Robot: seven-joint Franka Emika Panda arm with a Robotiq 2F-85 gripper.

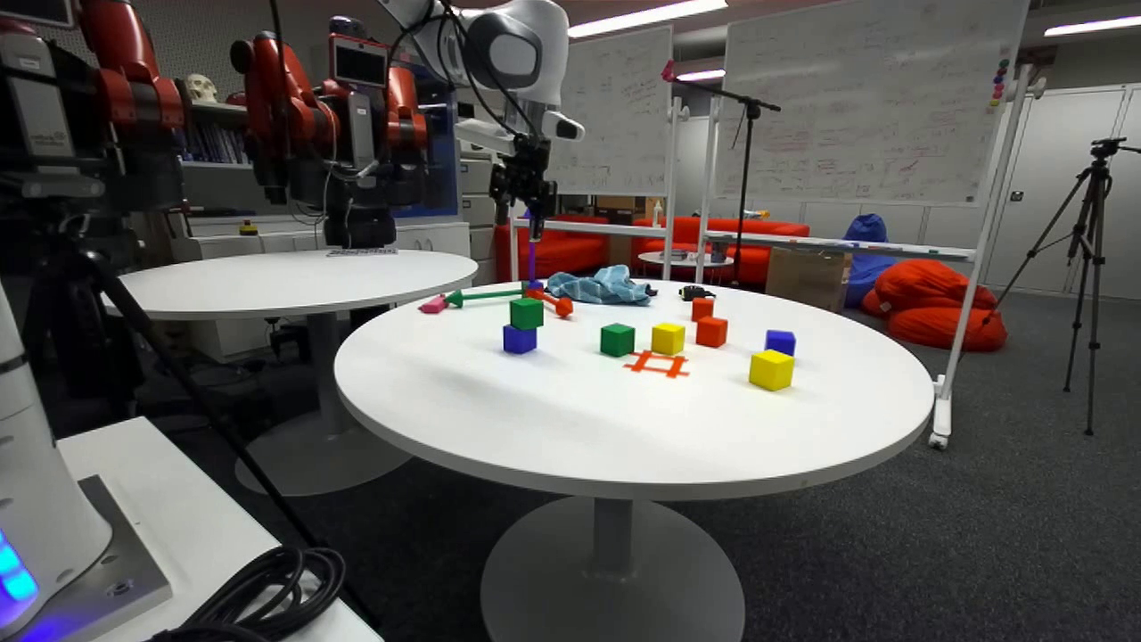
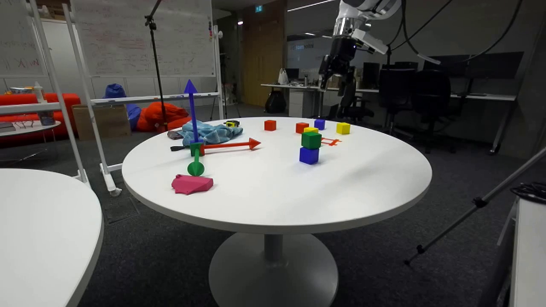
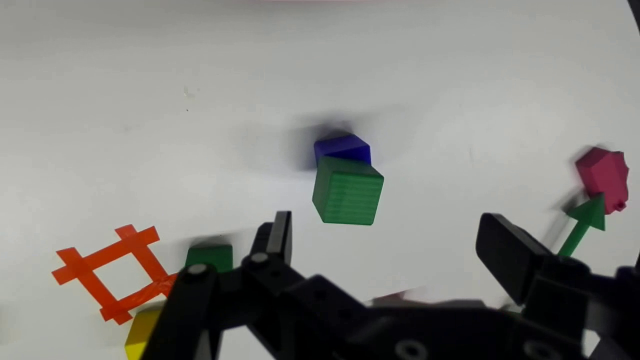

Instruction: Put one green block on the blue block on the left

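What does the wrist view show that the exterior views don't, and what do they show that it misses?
Only the wrist view: fine lines on the stacked green block and tiny specks on the table.
Only the exterior views, both: two red blocks, another blue block and the blue cloth.
In all: that green block atop the lower blue block, the orange-red tape, the pink piece and the end effector.

Nothing reads with certainty; handwriting (image 2: 108, 34) on the whiteboard (image 2: 132, 47) seems too faint.
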